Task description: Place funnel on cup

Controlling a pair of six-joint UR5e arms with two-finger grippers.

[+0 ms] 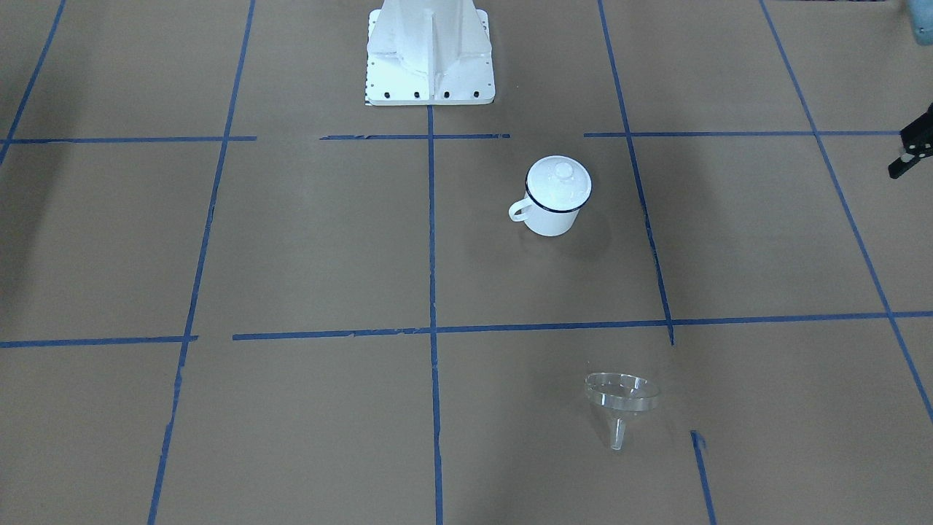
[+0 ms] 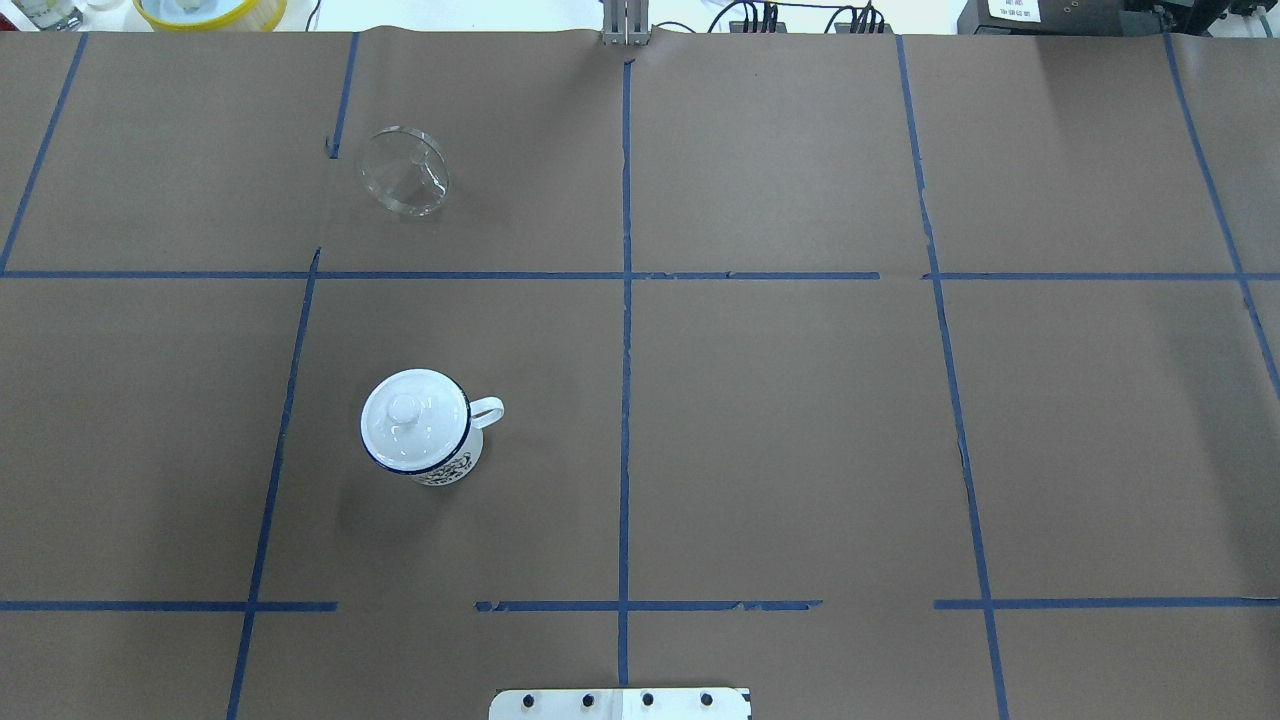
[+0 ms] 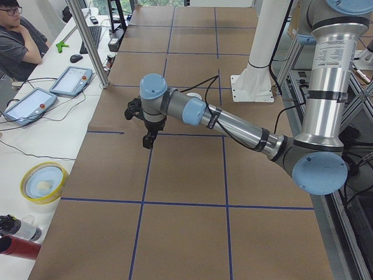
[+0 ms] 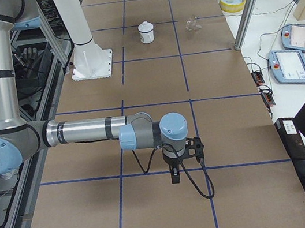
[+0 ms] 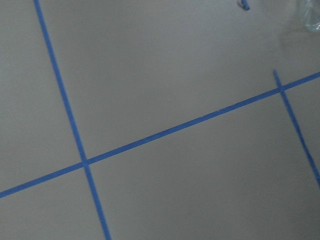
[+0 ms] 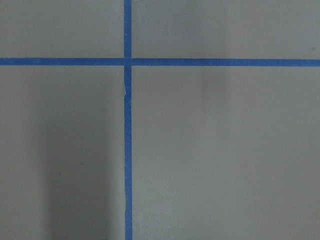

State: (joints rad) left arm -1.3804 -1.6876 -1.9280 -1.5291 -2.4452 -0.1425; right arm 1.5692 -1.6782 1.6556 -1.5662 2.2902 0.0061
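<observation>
The cup (image 1: 552, 216) is a white enamel mug with a dark blue rim, upright on the brown table left of its centre line in the overhead view (image 2: 455, 462). A round white knobbed lid (image 1: 558, 182) sits on top of it. The clear funnel (image 1: 622, 397) (image 2: 404, 172) lies on its side on the far part of the table, apart from the cup. My left gripper (image 3: 147, 142) hovers over the table's left end, far from both; only its edge shows in the front view (image 1: 910, 152). My right gripper (image 4: 175, 178) hovers over the right end. Both are open.
The white robot base (image 1: 430, 51) stands at the near edge of the table. A yellow bowl (image 2: 210, 10) sits off the far left corner. A metal post (image 3: 87, 41), two teach pendants (image 3: 71, 80) and a seated person (image 3: 20, 41) are on the far side.
</observation>
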